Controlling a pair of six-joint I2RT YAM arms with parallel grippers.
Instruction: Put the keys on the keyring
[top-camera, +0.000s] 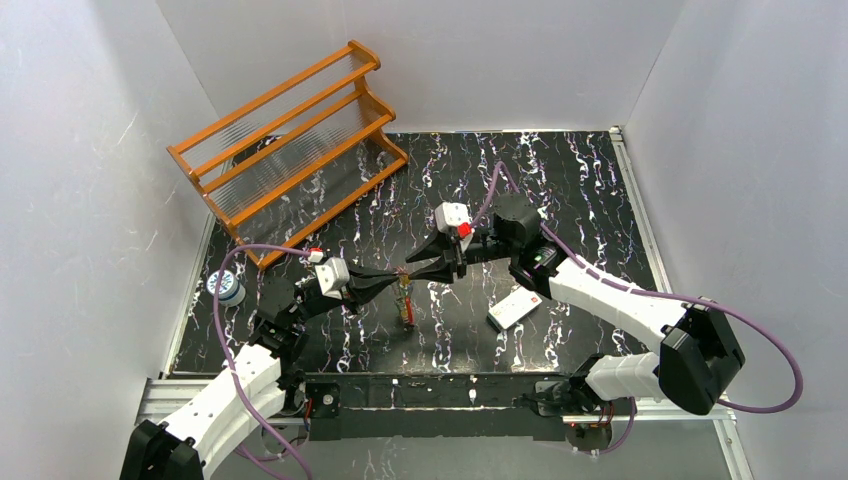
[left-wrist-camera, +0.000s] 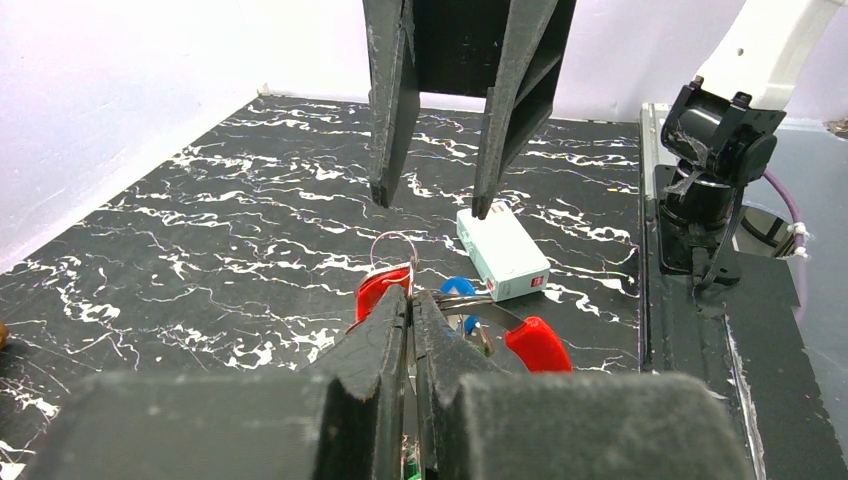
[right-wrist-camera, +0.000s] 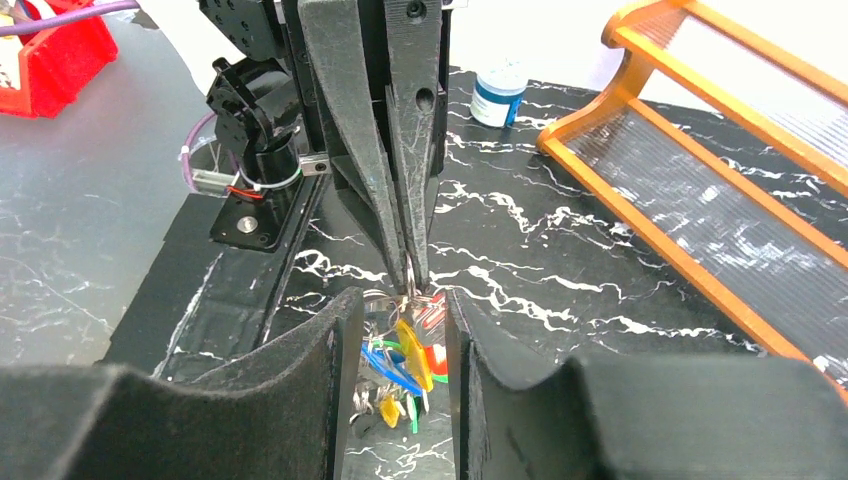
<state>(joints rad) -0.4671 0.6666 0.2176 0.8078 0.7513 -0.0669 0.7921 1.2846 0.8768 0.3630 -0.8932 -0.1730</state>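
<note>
Black, white-veined tabletop (top-camera: 580, 190), white walls. Left gripper (left-wrist-camera: 410, 292) pinched shut on thin silver wire keyring (left-wrist-camera: 393, 246). Small coloured-plastic-headed keys (right-wrist-camera: 405, 358) dangle beneath its tips. Right gripper (left-wrist-camera: 430, 205) is apart, empty, facing those tips. Risk: its closing knocks the ring loose and the bunch drops.

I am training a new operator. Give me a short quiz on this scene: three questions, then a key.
1. True or false: the left end effector is shut on the keyring.
2. Is the right end effector open or shut?
3. Where is the card? A: on the table. B: in the left end effector. C: in the right end effector.
Key: 1 true; 2 open; 3 A.
</note>
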